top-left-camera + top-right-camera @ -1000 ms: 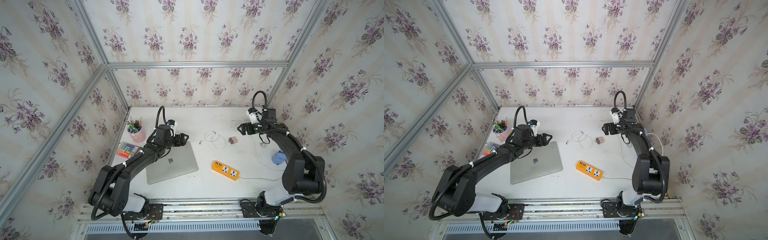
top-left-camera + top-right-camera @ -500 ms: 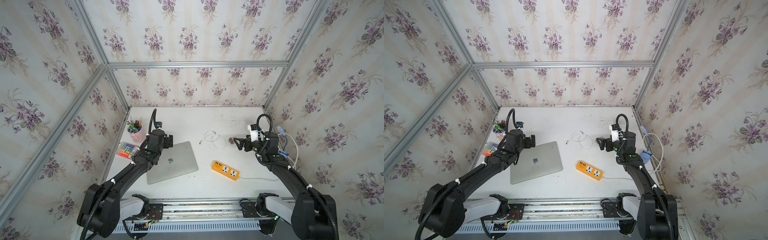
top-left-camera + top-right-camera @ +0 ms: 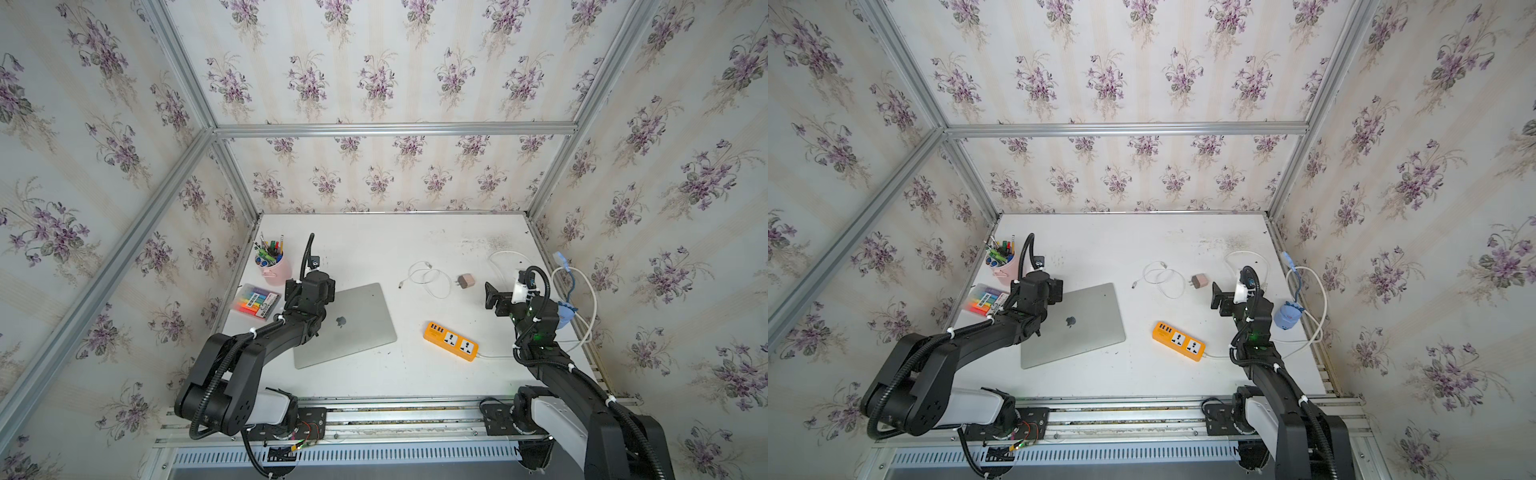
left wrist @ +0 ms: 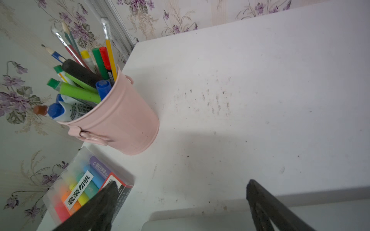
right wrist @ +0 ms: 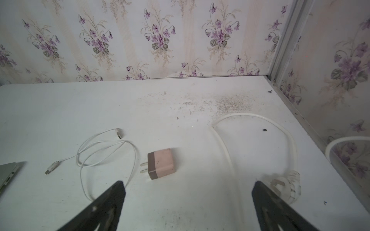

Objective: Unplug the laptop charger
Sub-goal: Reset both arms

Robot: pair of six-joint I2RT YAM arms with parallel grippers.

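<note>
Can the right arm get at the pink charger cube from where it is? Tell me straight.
Probably yes. The right pincer is open and faces the laptop charger, which lies loose on bare table with nothing between them; only its thin cable loops nearby.

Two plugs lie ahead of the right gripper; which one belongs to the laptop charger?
The pinkish cube adapter, prongs toward the coiled thin white cable. The other, a round white plug, ends a thicker white cord and lies by the right gripper.

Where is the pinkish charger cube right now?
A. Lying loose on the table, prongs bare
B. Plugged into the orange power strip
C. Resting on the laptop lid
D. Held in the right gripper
A: in the right wrist view the charger cube lies on its side on the table with both prongs exposed, ahead of the open right gripper.
</note>
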